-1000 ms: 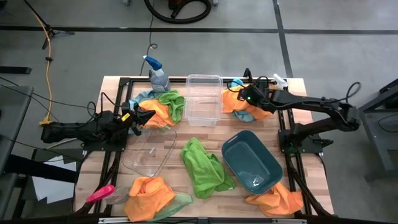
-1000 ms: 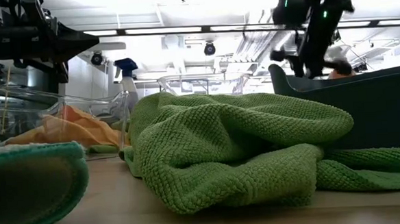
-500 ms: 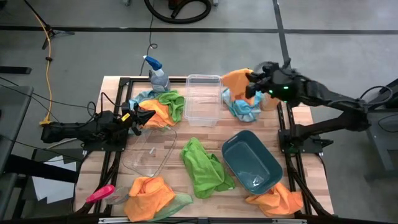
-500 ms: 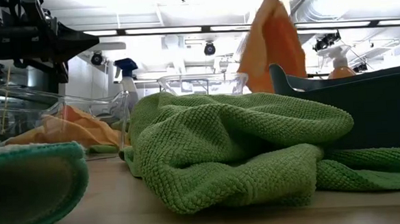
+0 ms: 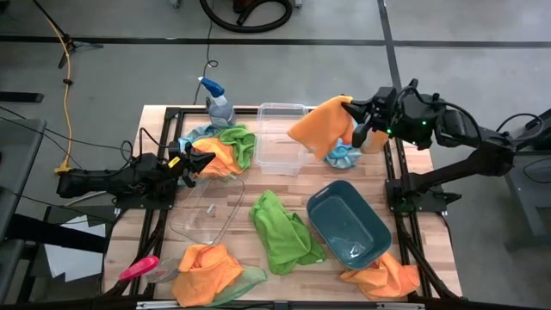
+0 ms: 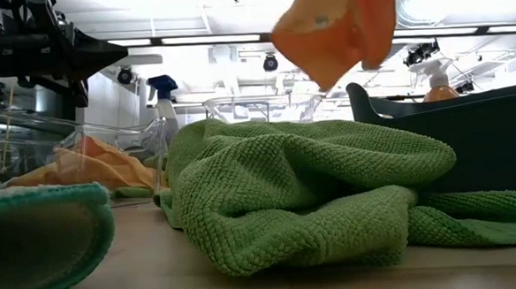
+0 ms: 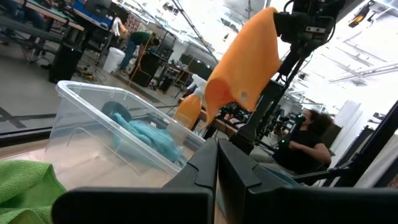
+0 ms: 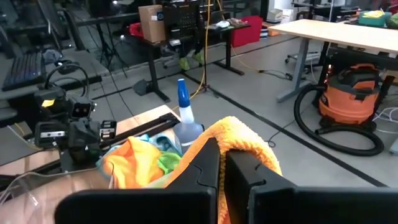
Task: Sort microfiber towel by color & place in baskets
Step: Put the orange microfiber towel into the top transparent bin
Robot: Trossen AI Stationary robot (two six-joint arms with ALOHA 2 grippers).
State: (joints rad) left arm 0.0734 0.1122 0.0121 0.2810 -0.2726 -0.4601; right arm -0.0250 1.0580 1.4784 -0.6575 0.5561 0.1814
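Right gripper point(image 5: 351, 110): clamped on an orange towel point(image 5: 320, 127), held in the air beside the deep clear tub point(image 5: 281, 138), between it and a blue towel point(image 5: 343, 156) on the worktop point(image 5: 245, 185)

Left gripper point(image 5: 205, 161): waiting at the left edge by a heap of orange and green towels point(image 5: 225, 146); fingers pressed together, holding nothing

Other items: shallow clear dish point(image 5: 205, 209), teal basin point(image 5: 348, 222), green towel point(image 5: 282, 230) mid-worktop, more orange towels at the near edge point(image 5: 205, 267)

Risk, as a judgement: only a corner is pinched, so the cloth swings loose; a hasty release could drape it over the tub's rim or drop it outside

View notes: left wrist view shows a blue cloth point(image 7: 147, 138) seemingly inside or behind the tub and a seated person point(image 7: 303, 146) beyond; right wrist view adds a spray bottle point(image 8: 185, 121)
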